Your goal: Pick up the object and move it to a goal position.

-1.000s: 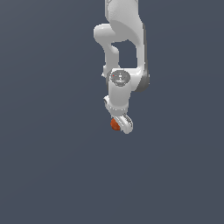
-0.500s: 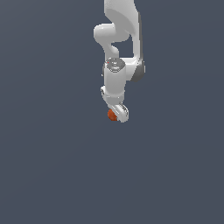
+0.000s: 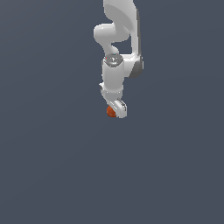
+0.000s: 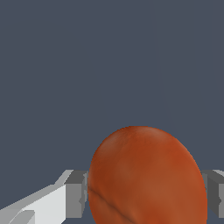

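Observation:
The small orange-red ball (image 3: pixel 110 112) sits between the fingers of my white gripper (image 3: pixel 114 112) in the exterior view, near the middle of the picture. In the wrist view the ball (image 4: pixel 146 175) fills the space between the two grey finger pads (image 4: pixel 77 194), which press on both its sides. The gripper is shut on the ball. The white arm (image 3: pixel 117 70) reaches down from the top of the exterior view.
A plain dark grey-blue surface (image 3: pixel 52 166) fills the rest of both views. No other objects, containers or edges show.
The arm has drawn back toward the top of the exterior view over the last second, carrying the ball with it. The wrist has kept about the same tilt.

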Motion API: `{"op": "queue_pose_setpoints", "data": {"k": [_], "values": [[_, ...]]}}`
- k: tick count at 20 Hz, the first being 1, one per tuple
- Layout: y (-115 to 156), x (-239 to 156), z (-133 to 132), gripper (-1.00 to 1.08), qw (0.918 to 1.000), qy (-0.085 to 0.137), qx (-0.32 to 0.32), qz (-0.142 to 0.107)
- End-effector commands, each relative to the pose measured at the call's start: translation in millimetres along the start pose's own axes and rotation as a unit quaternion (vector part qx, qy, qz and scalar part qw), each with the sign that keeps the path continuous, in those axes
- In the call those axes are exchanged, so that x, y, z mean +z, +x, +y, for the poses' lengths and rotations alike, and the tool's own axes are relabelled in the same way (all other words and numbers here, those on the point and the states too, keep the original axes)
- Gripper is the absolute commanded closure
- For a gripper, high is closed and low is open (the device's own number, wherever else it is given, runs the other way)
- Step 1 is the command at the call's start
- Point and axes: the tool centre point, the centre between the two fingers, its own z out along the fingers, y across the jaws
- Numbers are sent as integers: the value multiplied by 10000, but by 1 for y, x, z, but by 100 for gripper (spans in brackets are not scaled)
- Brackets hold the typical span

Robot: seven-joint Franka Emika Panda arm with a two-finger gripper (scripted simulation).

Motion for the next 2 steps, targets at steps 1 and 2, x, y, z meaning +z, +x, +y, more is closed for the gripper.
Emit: {"op": "queue_pose_setpoints", "data": {"k": [1,2], "values": [[0,-1,-1,108,10000,6,0,8],[1,-1,-1,108,10000,6,0,8]]}}
